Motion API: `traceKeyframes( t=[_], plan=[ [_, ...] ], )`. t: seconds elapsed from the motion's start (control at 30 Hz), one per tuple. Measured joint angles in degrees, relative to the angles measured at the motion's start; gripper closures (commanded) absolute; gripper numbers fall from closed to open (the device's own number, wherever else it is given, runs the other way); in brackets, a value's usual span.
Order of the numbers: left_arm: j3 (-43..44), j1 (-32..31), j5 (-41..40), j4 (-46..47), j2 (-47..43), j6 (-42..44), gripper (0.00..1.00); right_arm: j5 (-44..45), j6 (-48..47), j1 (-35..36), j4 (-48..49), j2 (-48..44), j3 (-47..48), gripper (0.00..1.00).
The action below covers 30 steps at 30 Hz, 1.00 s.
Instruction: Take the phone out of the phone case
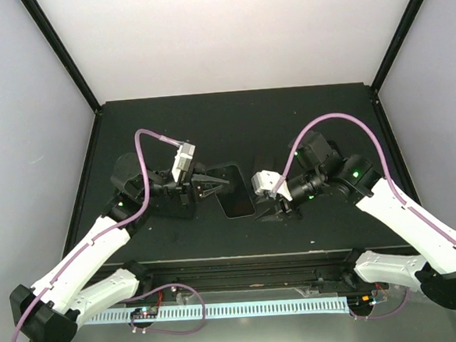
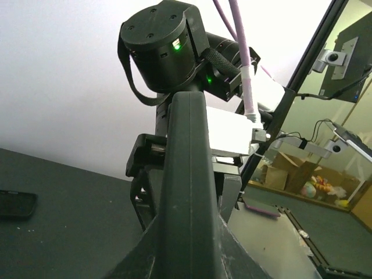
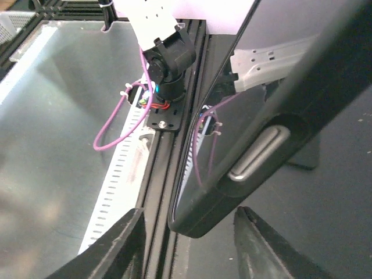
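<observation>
At the left, the left arm reaches over the dark counter, with a purple cable looping over its wrist. The left gripper points to the right, and its jaws are clenched on the left edge of the phone case. In the left wrist view the case rises edge-on straight out of the closed jaws, as a narrow dark bar.

The case is in the middle of the counter, between the two grippers. It is lifted and tilted, not lying flat. Its thick dark side carries a grey button. Beside that side is a glossy face that mirrors cables and a white bracket (I take it for the phone, seated in the case, but this I cannot confirm).

At the far left of the left wrist view a small dark flat thing lies on the counter. I cannot tell what it is.

To the right, the right gripper has its jaws released. The two fingers stand apart on either side of the case's lower corner, with a visible gap at one finger. Whether the other finger touches the case is not clear. The right arm stretches back to the near right corner.
</observation>
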Motion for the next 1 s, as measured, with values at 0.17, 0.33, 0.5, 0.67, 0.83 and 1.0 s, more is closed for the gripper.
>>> traceKeyframes(
  t=[0.17,0.33,0.5,0.67,0.83,1.0],
  plan=[
    [0.0,0.0,0.9,0.9,0.1,-1.0,0.98,-1.3,-1.4,0.2,-1.3,1.4,0.9,0.67],
    [0.0,0.0,2.6,1.8,0.6,-1.7,0.99,-1.9,-2.5,0.3,-3.2,2.1,2.1,0.73],
    [0.0,0.0,3.6,2.9,0.8,-2.3,0.98,-2.4,-4.2,0.3,-5.3,3.0,3.7,0.8],
    [0.0,0.0,4.4,5.0,1.7,-4.0,0.98,-2.5,-5.0,0.4,-6.9,3.7,4.8,0.82],
    [-0.3,0.0,5.3,6.8,2.3,-5.3,0.98,-1.7,-6.8,0.6,-7.5,3.7,4.8,0.83],
    [-0.3,-0.4,5.6,7.6,3.0,-5.5,0.98,0.0,-10.2,0.8,-8.5,3.7,5.3,0.85]
  ],
)
